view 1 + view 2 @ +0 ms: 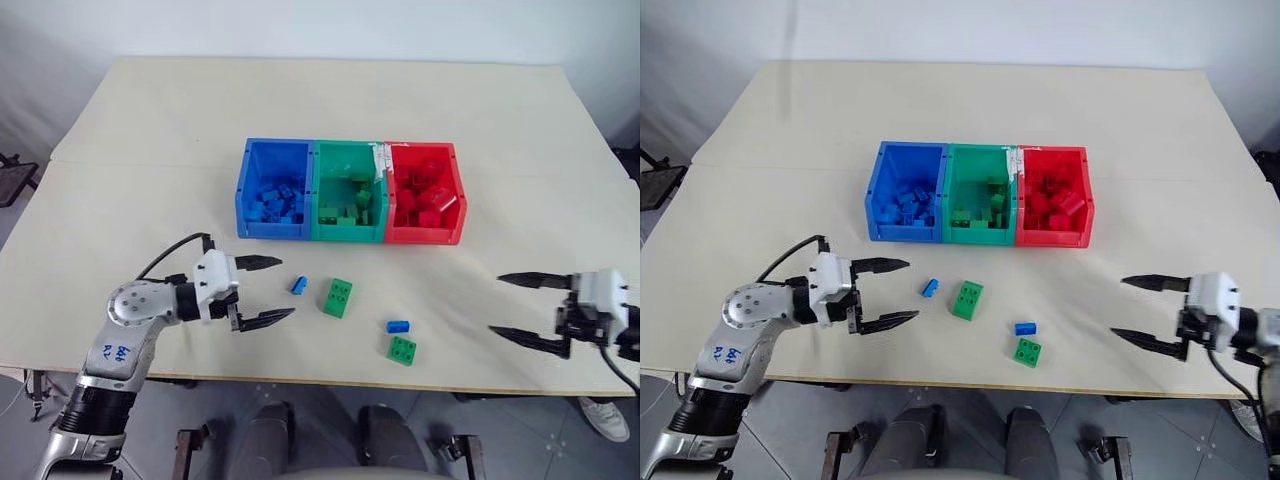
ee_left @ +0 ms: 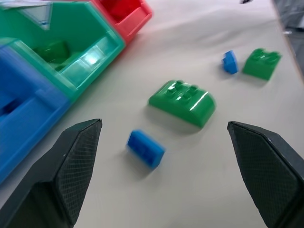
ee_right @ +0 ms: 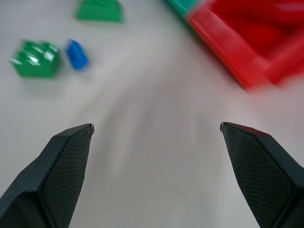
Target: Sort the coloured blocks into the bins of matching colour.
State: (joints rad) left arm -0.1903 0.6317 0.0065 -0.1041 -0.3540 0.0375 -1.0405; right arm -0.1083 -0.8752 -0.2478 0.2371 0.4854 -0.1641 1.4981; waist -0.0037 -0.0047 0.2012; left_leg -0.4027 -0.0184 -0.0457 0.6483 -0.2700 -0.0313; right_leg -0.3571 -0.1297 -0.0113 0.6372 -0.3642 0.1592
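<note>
1. Left eye view is showing both tools standing wide and empty: the left tool is hovering low over the tabletop, the right tool is hanging near the edge at 4 o'clock.
2. Three joined bins are sitting mid-tabletop, already holding bricks: the blue bin, green bin and red bin.
3. Four blocks are lying loose at 6 o'clock from the bins: a small blue block just beside the left tool's fingertips, a green block at its 3 o'clock, a second blue block, and a second green block just below it.
4. Judging from this, a pick is being lined up; the left tool needs advancing around the near blue block, closing, then carrying to the blue bin at 12 o'clock.
5. Blue handwriting is showing on the left arm, too small to read; a pale label on the green bin's rim is equally illegible.
</note>
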